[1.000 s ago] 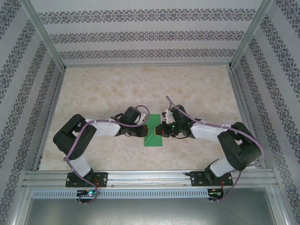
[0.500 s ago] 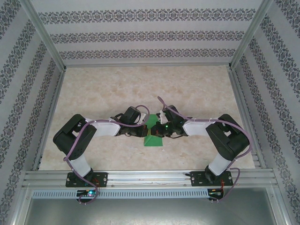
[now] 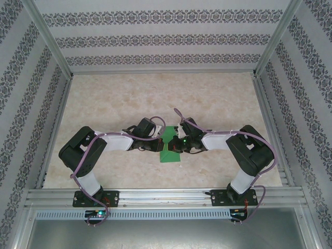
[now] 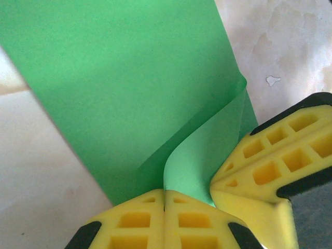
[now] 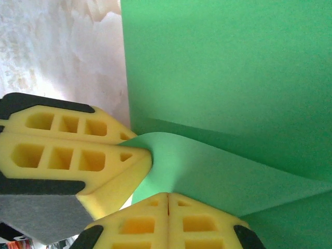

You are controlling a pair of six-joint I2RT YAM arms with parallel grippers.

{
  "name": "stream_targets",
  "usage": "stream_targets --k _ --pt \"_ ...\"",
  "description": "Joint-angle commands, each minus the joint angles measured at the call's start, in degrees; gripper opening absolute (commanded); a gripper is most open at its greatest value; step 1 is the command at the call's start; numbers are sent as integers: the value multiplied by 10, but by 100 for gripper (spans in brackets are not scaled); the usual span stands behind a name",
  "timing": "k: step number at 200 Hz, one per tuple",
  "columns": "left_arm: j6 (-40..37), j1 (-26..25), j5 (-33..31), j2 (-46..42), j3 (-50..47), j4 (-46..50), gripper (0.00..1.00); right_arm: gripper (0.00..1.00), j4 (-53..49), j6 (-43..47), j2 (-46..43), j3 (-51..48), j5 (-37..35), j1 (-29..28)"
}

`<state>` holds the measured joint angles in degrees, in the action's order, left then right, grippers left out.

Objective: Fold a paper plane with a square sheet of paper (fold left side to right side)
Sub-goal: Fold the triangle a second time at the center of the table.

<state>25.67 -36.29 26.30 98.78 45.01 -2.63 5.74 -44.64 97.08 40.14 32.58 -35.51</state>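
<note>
The square sheet of paper point(image 3: 168, 154) is bright green and lies on the table between the two arms, with one flap lifted and curling. My left gripper point(image 3: 158, 146) is shut on the edge of that flap. In the left wrist view the green paper point(image 4: 129, 78) runs down into the closed seam of my left gripper point(image 4: 165, 193). My right gripper point(image 3: 175, 146) is shut, and its tips rest against the curled flap. The right wrist view shows the paper point(image 5: 223, 62) above my right gripper point(image 5: 167, 196), with the left gripper point(image 5: 140, 148) pinching the flap's corner beside it.
The marbled table top point(image 3: 155, 98) stretches open behind the paper. Aluminium rails point(image 3: 155, 196) run along the near edge, and patterned walls close in the left, right and back. The two grippers almost touch each other over the paper.
The right arm has drawn in toward the middle, bringing its gripper closer to the left one over the paper. The left arm has stayed still.
</note>
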Motion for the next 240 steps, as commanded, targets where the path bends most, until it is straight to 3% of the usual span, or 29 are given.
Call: stream_targets --k 1,42,76,124,158,202,240 --pt "-17 1 -25 18 -7 25 0 0 -21 14 5 3 -16 -5" --pt "-14 1 -22 15 -5 22 1 0 -28 15 6 -5 -21 -5" --pt "-10 1 -24 -3 -2 24 9 0 -34 16 8 -13 -26 -5" --pt "-14 8 -53 -61 28 78 19 0 -44 15 8 -22 -37 -7" --pt "-1 13 -54 -119 26 102 18 0 -43 14 7 -23 -37 -9" --pt "63 1 27 -177 -22 82 14 0 -40 14 5 -21 -35 -10" --pt "143 -21 95 -168 -61 -16 13 0 -40 13 7 -21 -33 -10"
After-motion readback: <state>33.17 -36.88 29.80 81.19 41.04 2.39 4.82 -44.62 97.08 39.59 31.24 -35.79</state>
